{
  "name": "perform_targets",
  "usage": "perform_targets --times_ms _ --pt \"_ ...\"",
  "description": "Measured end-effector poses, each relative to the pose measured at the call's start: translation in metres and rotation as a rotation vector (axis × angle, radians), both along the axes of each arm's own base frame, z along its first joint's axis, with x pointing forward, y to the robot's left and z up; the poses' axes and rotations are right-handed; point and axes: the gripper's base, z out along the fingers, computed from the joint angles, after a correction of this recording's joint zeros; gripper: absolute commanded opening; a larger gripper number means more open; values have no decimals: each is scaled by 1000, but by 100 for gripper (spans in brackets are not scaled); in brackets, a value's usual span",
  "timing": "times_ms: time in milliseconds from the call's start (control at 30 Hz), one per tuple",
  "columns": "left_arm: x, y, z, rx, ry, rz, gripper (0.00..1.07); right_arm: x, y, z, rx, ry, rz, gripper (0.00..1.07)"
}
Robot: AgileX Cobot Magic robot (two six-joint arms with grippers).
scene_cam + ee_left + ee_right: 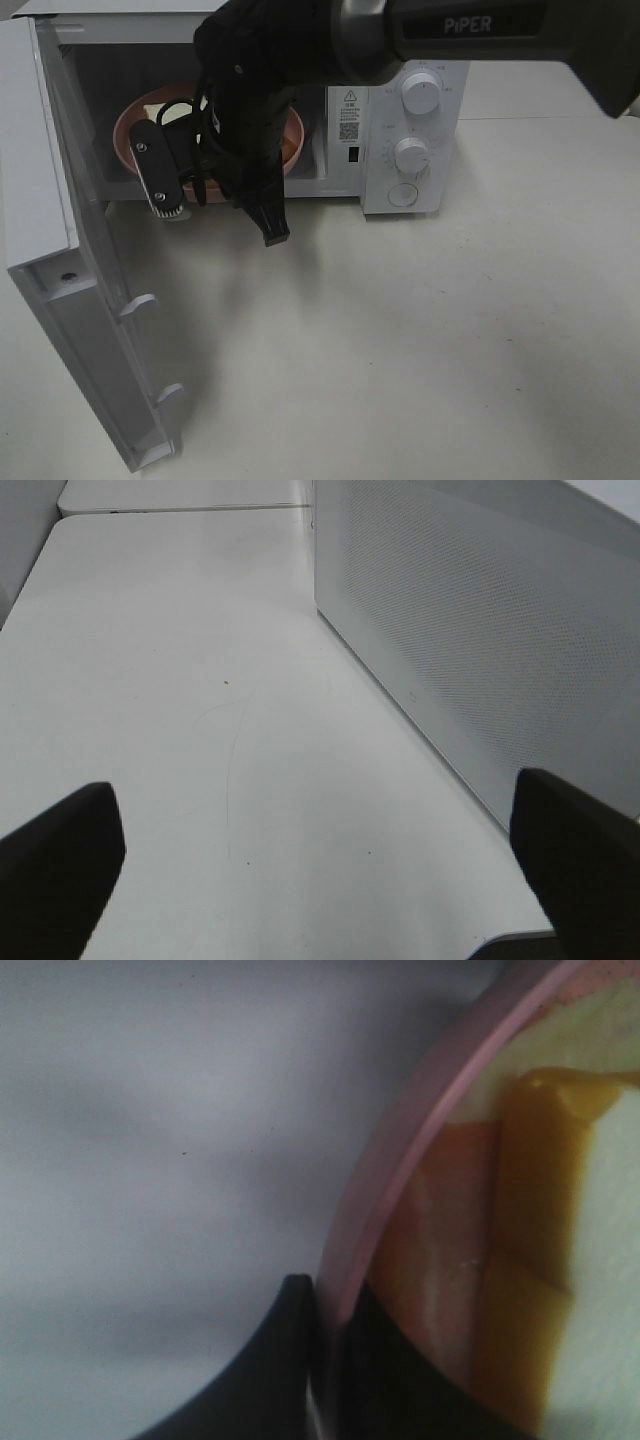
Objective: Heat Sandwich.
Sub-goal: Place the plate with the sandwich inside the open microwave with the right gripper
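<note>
Now the sandwich [560,1260] lies on a pink plate [420,1130] inside the open microwave [415,120], the right tool [325,1305] clamped on the plate's rim, while the left tool [320,870] hangs, jaws wide apart, over the desk [200,680] beside a white perforated panel [480,630].

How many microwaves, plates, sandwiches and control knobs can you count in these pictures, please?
1 microwave
1 pink plate
1 sandwich
2 control knobs, upper and lower
Total: 5
</note>
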Motion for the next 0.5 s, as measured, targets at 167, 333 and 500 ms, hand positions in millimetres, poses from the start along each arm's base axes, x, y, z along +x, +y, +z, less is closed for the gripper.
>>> perform_targets --times_ms 167,333,500 --pt "0 0 0 0 0 0 98 11 10 3 31 -22 -79 0" --pt "0 0 0 0 0 0 98 22 18 -1 44 -41 -136 0" --pt "0 0 0 0 0 0 98 30 24 -9 52 -43 -192 0"
